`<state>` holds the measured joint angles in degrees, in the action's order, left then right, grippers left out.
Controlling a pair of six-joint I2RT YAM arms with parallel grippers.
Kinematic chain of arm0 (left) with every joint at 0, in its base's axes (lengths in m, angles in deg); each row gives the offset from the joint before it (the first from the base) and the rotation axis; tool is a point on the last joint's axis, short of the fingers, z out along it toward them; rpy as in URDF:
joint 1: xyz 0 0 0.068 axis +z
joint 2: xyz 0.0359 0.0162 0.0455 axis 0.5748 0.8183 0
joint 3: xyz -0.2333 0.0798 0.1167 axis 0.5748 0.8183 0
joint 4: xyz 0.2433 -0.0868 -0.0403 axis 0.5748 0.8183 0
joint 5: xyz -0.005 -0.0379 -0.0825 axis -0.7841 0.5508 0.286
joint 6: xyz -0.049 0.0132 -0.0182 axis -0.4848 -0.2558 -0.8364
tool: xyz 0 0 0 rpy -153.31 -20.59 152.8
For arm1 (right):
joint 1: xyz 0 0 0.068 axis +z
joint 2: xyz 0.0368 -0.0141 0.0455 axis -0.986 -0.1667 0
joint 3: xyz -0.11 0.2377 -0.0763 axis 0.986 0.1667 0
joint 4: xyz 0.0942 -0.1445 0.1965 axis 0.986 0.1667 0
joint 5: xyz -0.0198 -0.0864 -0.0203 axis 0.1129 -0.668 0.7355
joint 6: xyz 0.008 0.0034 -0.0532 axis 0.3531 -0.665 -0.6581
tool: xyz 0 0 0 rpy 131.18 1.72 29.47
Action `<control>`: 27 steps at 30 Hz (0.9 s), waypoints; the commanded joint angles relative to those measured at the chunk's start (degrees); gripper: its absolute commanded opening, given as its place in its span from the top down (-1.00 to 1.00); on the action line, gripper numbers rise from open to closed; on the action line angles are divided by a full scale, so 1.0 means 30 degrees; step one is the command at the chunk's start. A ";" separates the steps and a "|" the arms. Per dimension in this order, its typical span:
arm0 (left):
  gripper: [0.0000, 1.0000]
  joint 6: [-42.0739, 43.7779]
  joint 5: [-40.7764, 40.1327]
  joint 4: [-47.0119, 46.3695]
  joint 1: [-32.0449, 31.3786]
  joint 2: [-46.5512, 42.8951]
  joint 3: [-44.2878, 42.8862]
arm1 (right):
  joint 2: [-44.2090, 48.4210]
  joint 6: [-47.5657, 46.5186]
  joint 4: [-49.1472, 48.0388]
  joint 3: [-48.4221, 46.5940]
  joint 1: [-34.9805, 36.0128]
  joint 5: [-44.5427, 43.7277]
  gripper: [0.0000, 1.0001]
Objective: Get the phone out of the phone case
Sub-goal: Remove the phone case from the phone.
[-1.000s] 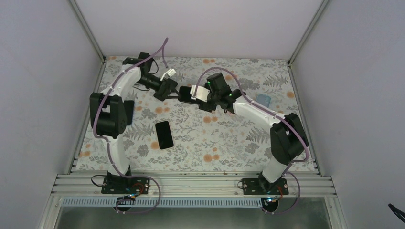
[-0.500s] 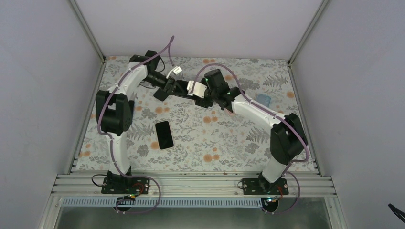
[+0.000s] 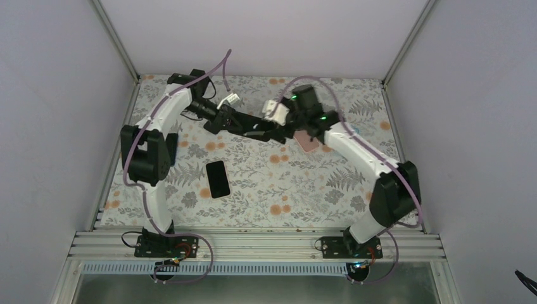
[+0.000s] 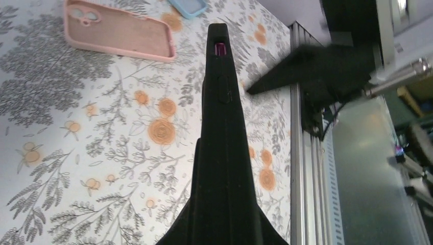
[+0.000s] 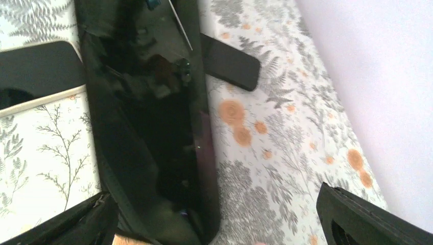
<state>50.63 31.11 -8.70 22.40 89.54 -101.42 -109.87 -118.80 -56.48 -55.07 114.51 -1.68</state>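
So the left end effector (image 3: pixel 221 120) is clamping down on one end of the black phone case (image 4: pixel 224 153) and holding it edge-on in the air over the far middle of the counter (image 3: pixel 285 190). The phone (image 5: pixel 153 117) is sitting inside the case, with its glossy screen showing in the right wrist view. The right end effector (image 5: pixel 217 214) is hanging at the case's other end with its fingers spread wide, not gripping anything; one finger (image 5: pixel 87 224) is sitting right beside the case. A pink case (image 4: pixel 120 33) is lying flat on the counter just right of all this, and a blue case (image 4: pixel 188 6) is lying farther right. A second phone (image 3: pixel 217 178) is lying flat, nearer and to the left.
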 commanded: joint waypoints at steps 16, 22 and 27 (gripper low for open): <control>0.95 0.4972 -0.0661 -0.1102 -0.1732 -0.6667 0.3473 | 0.0465 -0.3763 0.9022 -0.3062 -0.5946 1.5567 -0.86; 0.95 0.4531 -0.0860 -0.1883 -0.1730 -0.6703 0.3963 | 0.0498 -0.4794 1.0481 -0.3286 -0.5949 1.6293 -0.72; 0.95 0.4261 -0.0708 -0.2145 -0.1855 -0.6488 0.3856 | 0.0006 -0.4739 1.0548 -0.3396 -0.5933 1.6457 -0.65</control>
<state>63.79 25.36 -12.48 17.06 70.09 -89.37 -109.56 -131.61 -26.73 -63.59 96.50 44.20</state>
